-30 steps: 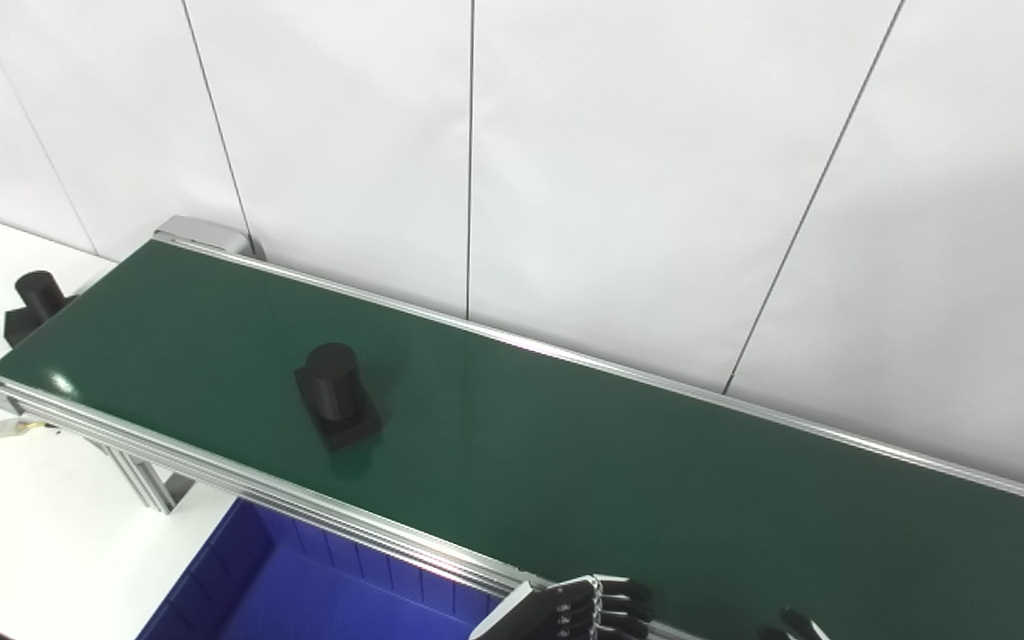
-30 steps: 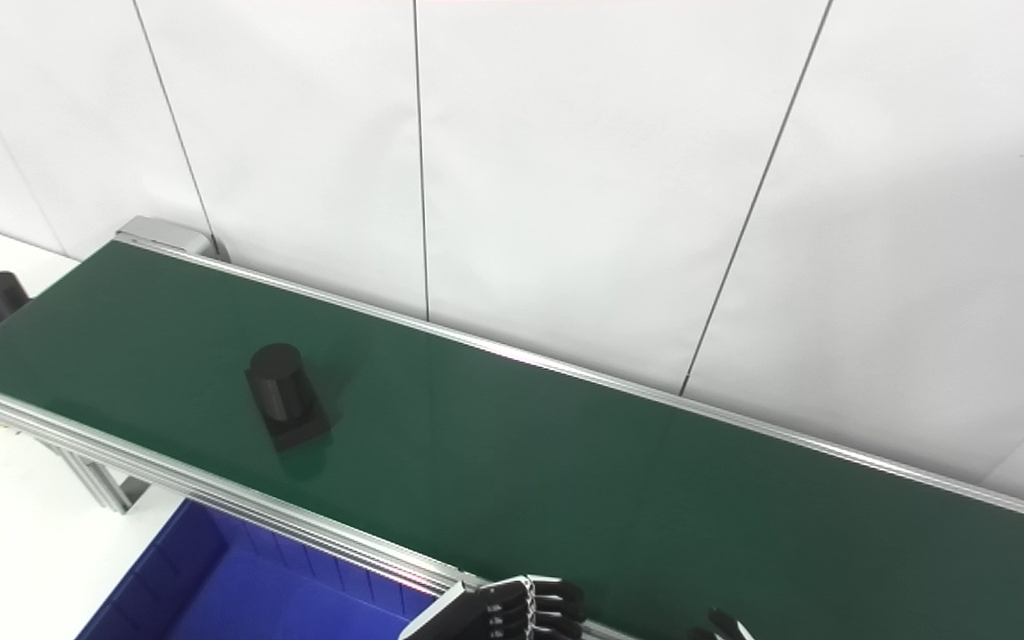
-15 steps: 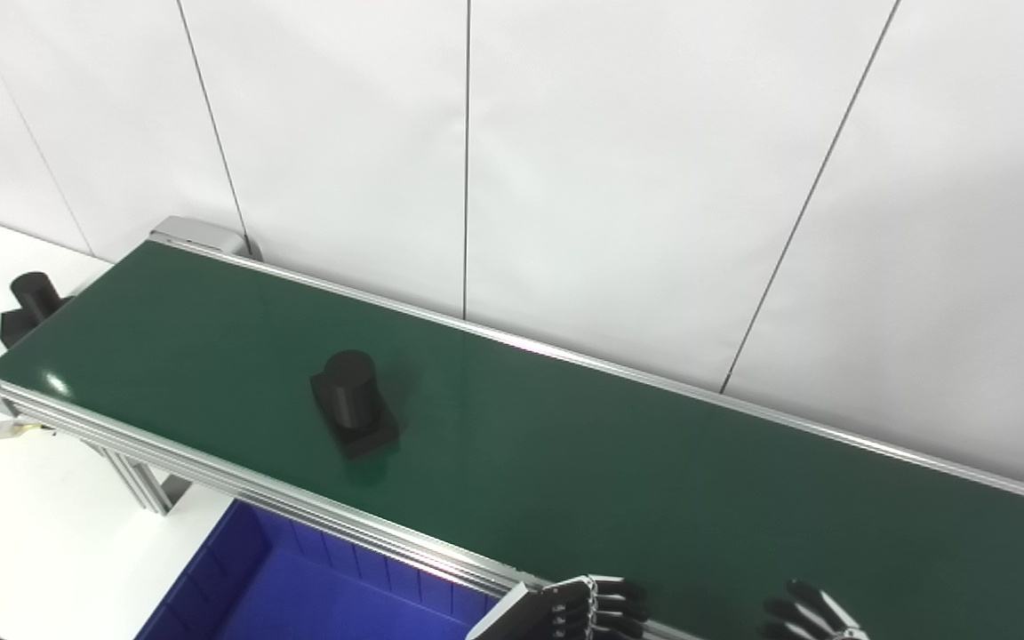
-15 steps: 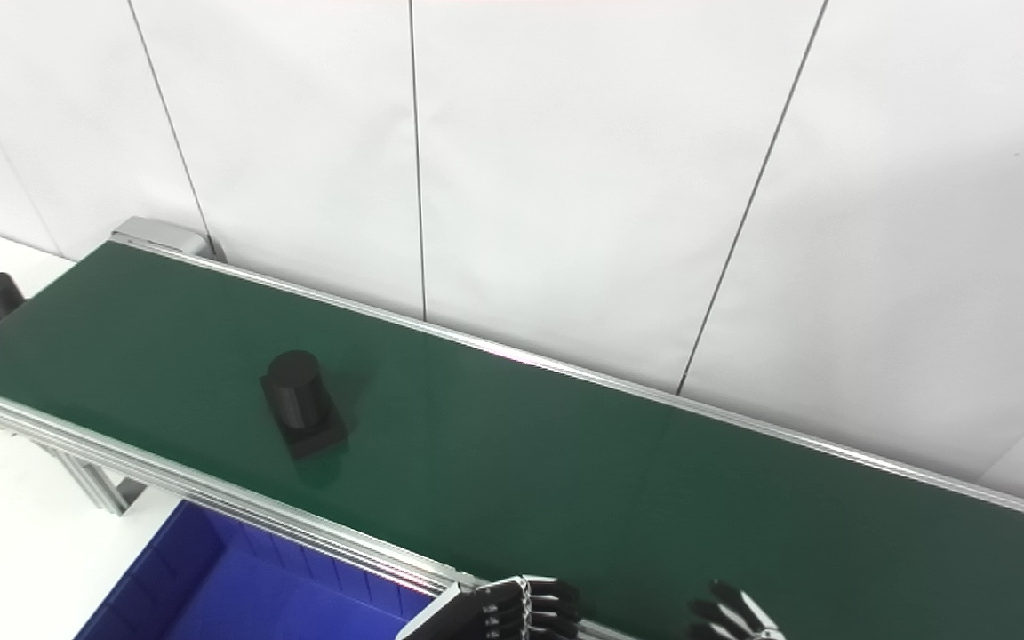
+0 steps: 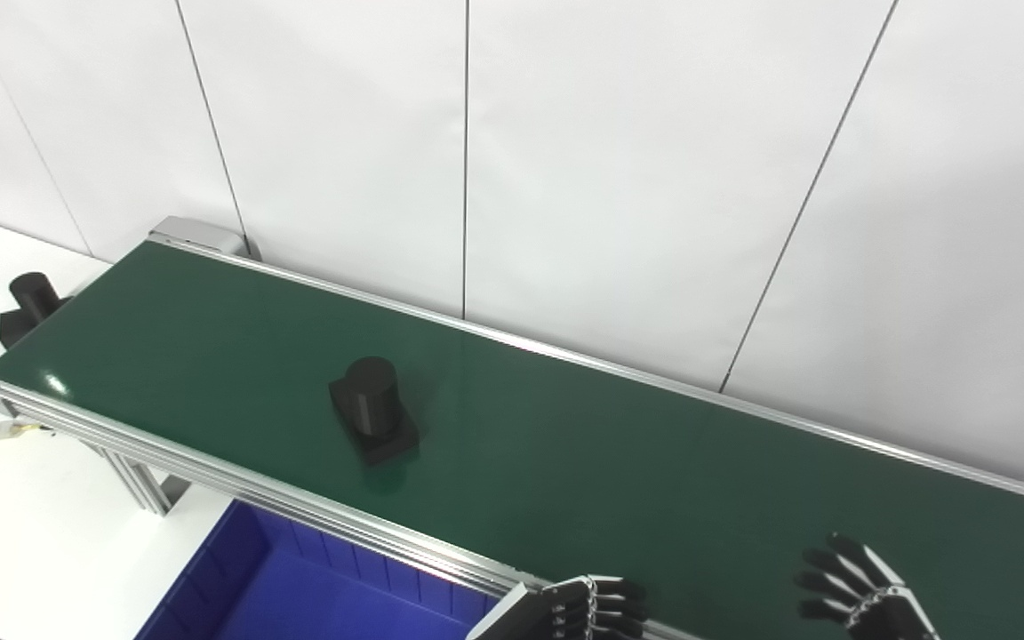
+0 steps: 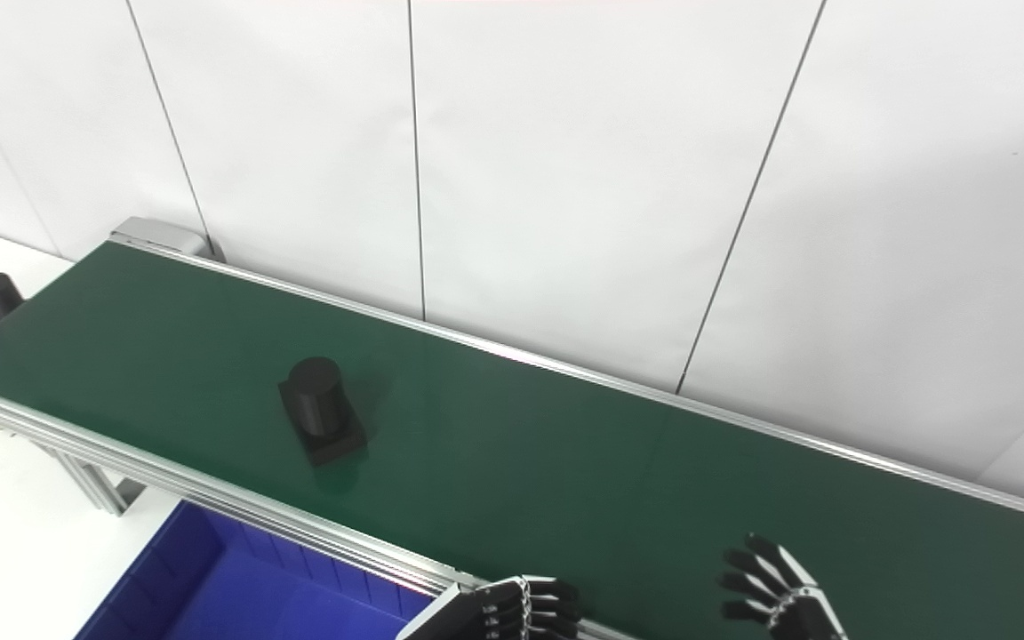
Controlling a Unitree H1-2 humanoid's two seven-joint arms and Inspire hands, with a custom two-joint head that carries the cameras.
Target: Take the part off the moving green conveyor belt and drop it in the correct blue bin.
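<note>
A long green conveyor belt [image 5: 565,462] runs slantwise in front of a white panelled wall [image 5: 619,160], framed by a silver rail on each side. A black part [image 5: 372,421], an upright cylinder on a square base plate, stands on the belt toward its left end, nearer the front rail than the back one and touching nothing but the belt.

Just below the front rail, under the part, sits a blue bin [image 5: 316,596] with its inside open to view. Past the left end of the belt a second black part [image 5: 28,302] of the same shape stands on the white table [image 5: 23,524], partly hidden by the belt's edge.

The right hand [image 5: 859,591] hangs over the belt's right half near the front rail, fingers spread apart and holding nothing, well apart from the part on the belt. The left hand [image 5: 579,609] shows only at the bottom edge, at the front rail just right of the bin; its fingers lie side by side, curled forward over the rail, and I cannot tell whether they close on anything.
</note>
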